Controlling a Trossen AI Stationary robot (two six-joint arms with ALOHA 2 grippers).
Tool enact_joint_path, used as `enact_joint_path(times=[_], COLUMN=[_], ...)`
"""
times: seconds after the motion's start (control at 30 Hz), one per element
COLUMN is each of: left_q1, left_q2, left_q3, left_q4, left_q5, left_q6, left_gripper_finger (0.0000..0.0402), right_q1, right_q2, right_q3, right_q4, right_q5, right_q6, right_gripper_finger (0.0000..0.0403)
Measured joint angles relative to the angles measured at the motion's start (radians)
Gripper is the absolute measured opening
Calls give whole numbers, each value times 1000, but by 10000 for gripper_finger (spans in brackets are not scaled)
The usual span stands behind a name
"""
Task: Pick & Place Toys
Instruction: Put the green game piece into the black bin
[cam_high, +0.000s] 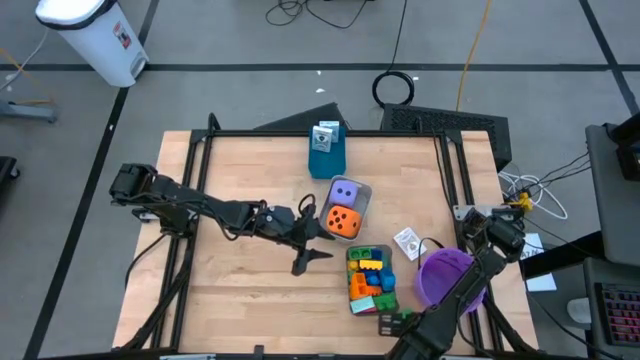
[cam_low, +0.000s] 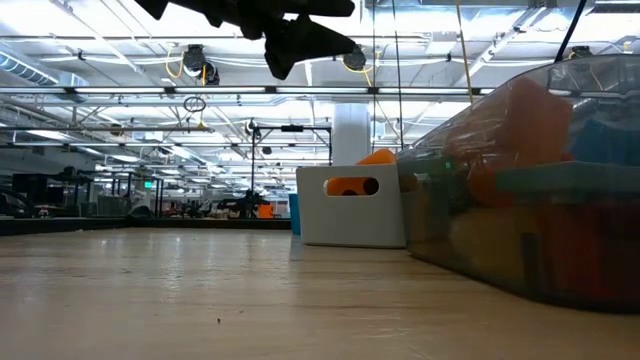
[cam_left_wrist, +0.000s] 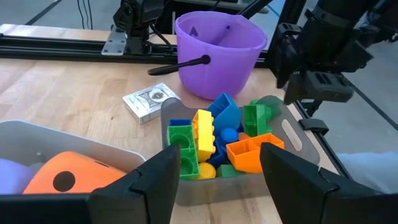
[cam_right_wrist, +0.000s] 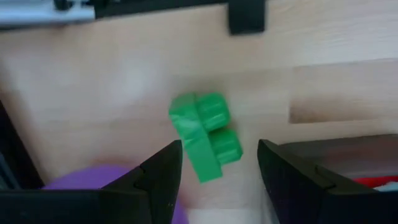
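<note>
The purple die and the orange die lie in a grey tray at mid-table. Several coloured bricks fill a second tray nearer the front. My left gripper hovers open above the table beside the dice tray, with nothing between its fingers. My right gripper points down near the front edge, just in front of the brick tray. It is open, with a green brick on the wood reaching between its fingertips; a gap shows on each side of the brick.
A purple bowl stands at the right, beside the brick tray. A small card packet lies behind it, and a blue box stands at the far edge. Black frame rails border the table. Bare wood lies at the left front.
</note>
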Motion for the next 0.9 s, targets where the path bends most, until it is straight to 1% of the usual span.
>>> enact_joint_path(times=[0.2,0.33,0.67,0.83,0.9], left_q1=[-6,-12,-15,-15,-15], left_q2=[0,0,0,0,0], left_q3=[0,0,0,0,0], left_q4=[-1,-1,-2,-1,-1], left_q5=[0,1,1,1,1], left_q6=[2,2,2,3,3], left_gripper_finger=[227,227,227,227,227], right_q1=[1,2,0,0,0], right_q2=[0,0,0,0,0], right_q3=[-94,-137,-159,-159,-159], right_q4=[9,5,104,148,148], right_q5=[6,64,41,26,25], right_q6=[-52,-60,-87,-62,-53], right_gripper_finger=[201,201,201,200,193])
